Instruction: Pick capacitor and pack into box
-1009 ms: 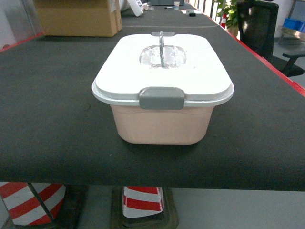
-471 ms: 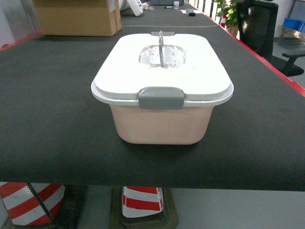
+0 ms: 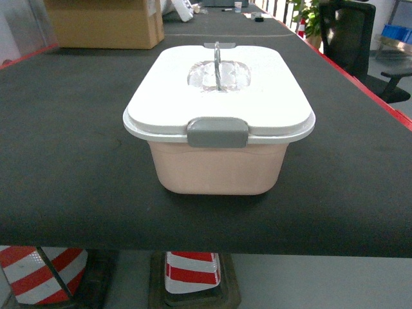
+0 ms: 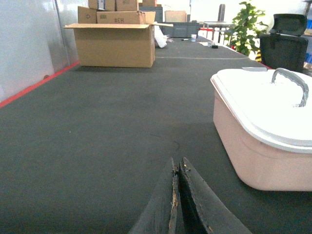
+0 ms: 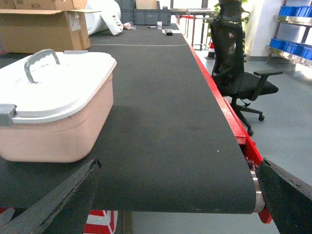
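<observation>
The box, a pale pink tub, sits in the middle of the black table with its white lid on and its grey front clip down. The capacitor is out of view in every frame. Neither gripper shows in the head view. In the left wrist view my left gripper hovers low over the mat to the left of the box, shut, with nothing visible between its fingertips. My right gripper is wide open and empty at the table's near edge, to the right of the box.
A brown cardboard carton stands at the far left of the table. A black office chair is beyond the red right edge. Blue bins sit on shelves at far right. Red-and-white striped cones stand below the table front.
</observation>
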Robot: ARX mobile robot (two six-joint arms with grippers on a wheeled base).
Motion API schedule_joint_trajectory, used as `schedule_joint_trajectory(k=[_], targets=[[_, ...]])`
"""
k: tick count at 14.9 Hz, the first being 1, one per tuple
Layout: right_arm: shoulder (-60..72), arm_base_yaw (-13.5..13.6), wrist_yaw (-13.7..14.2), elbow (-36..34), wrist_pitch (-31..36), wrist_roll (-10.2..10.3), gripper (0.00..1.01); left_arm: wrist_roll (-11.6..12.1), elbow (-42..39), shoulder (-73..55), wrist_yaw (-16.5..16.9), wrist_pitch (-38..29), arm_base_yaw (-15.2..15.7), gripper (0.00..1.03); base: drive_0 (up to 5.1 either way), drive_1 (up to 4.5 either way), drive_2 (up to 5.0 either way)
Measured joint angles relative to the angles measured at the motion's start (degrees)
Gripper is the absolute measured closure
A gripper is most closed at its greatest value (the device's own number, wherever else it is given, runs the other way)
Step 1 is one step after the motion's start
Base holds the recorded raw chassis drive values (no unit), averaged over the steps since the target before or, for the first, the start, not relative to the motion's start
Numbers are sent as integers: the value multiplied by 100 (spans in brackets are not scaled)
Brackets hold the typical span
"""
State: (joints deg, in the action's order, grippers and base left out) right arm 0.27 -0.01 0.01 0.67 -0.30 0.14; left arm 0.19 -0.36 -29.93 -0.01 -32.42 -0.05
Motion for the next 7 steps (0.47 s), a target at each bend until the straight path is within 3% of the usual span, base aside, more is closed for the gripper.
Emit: schedule_joint_trajectory(k=[3,7], targets=[[0,0,0,0,0,0,3,0,63,986,-2,1241,0,101,0,0,0],[0,0,0,0,0,0,3,0,66,1580,0,1829,0,101,0,0,0]])
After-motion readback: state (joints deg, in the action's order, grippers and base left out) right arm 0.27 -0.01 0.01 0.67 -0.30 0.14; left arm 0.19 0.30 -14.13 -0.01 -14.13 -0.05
